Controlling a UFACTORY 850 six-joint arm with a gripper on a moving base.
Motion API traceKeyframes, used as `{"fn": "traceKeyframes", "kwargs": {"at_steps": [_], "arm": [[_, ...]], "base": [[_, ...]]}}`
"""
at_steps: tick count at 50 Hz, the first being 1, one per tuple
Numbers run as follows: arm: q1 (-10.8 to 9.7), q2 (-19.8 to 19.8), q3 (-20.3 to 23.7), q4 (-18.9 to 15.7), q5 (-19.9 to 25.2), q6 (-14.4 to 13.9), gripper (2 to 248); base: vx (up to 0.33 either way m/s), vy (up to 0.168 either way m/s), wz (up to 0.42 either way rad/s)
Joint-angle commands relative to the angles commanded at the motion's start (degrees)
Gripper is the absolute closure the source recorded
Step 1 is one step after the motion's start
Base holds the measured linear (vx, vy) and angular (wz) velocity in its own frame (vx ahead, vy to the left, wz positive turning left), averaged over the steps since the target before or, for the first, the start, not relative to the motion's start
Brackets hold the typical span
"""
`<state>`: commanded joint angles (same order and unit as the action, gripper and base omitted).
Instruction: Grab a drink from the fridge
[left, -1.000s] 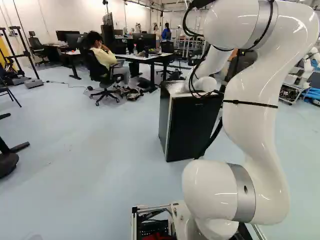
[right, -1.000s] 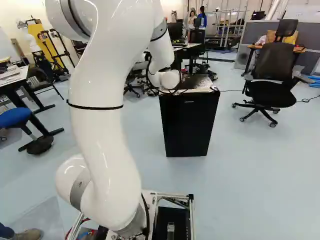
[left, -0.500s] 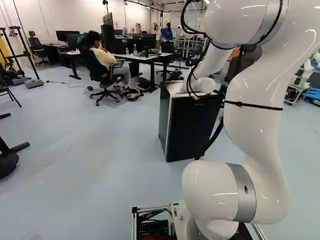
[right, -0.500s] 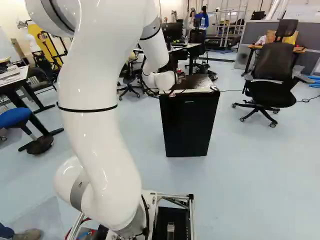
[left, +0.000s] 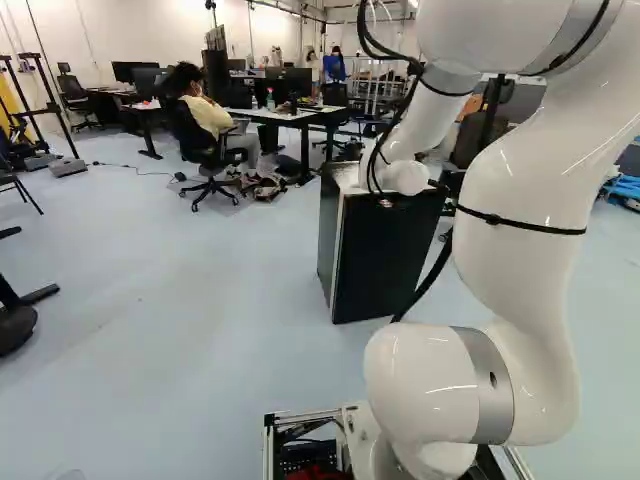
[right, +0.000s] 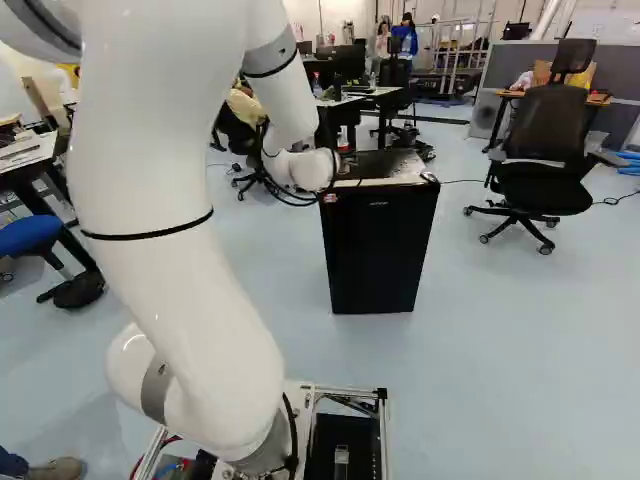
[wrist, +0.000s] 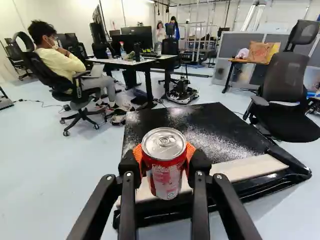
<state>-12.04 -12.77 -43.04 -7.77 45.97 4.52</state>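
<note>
A red drink can with a silver top (wrist: 165, 165) stands upright between the orange pads of my gripper (wrist: 164, 156), which is shut on it from both sides. Beyond and below the can lies the top of the black fridge (wrist: 200, 127). The fridge front (right: 380, 250) looks closed in the right base view. A small red bit of the can (right: 330, 198) shows under the wrist, at the fridge's upper front edge in that view. The arm's wrist hides the gripper's fingers in both base views.
An office chair (right: 545, 175) stands right of the fridge in the right base view. Desks (left: 290, 118) and a seated person (left: 208, 120) are behind it to the left. A blue stool (right: 28, 238) stands at the far left of the right base view.
The wrist has come leftward in the right base view, toward the fridge's left front corner. The big upper links have swung outward. Base and fridge have not moved.
</note>
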Motion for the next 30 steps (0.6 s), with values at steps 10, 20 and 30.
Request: {"fn": "traceKeyframes", "kwargs": {"at_steps": [10, 20, 30], "arm": [[1.6, 3.9, 5.2, 1.1, 0.5, -0.6, 150], [3.5, 8.3, 11.0, 2.2, 1.2, -1.3, 150], [5.3, 12.6, 16.6, 3.4, 1.8, -2.0, 150]], "base": [[0.000, 0.000, 0.000], [0.000, 0.000, 0.000], [0.000, 0.000, 0.000]]}}
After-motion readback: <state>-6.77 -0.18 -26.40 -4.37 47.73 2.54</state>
